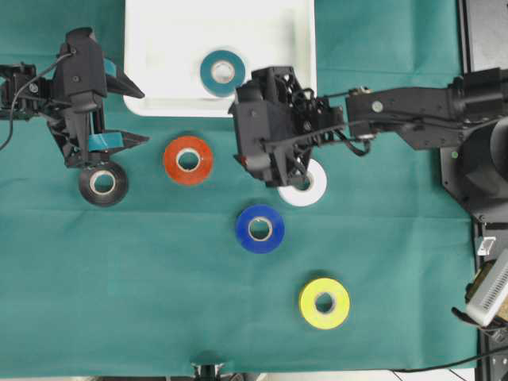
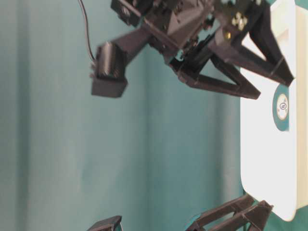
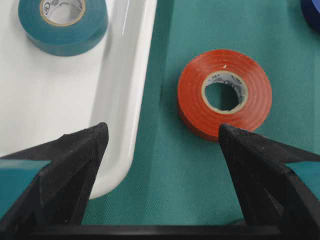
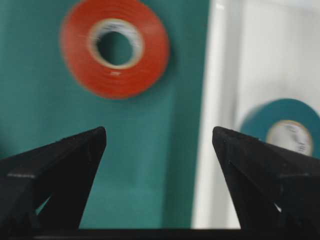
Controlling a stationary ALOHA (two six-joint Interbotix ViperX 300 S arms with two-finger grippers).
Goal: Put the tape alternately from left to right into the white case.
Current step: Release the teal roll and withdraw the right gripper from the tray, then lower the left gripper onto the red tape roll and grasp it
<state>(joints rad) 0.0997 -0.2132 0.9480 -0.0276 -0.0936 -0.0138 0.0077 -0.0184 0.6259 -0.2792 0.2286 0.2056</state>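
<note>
Green cloth is covering the table, and the white case (image 1: 159, 48) is sitting at its far edge, holding only the teal roll (image 1: 222, 72). Red-orange (image 1: 188, 159), black (image 1: 103, 183), white (image 1: 311, 189), blue (image 1: 259, 228) and yellow (image 1: 324, 303) rolls are waiting outside, so most of the job remains. The left gripper (image 1: 131, 115) and right gripper (image 4: 159, 142) are both gaping, gripping nothing.

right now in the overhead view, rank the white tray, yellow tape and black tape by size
1. white tray, by far the largest
2. yellow tape and black tape: near alike; yellow looks slightly wider, too close to rank
</note>
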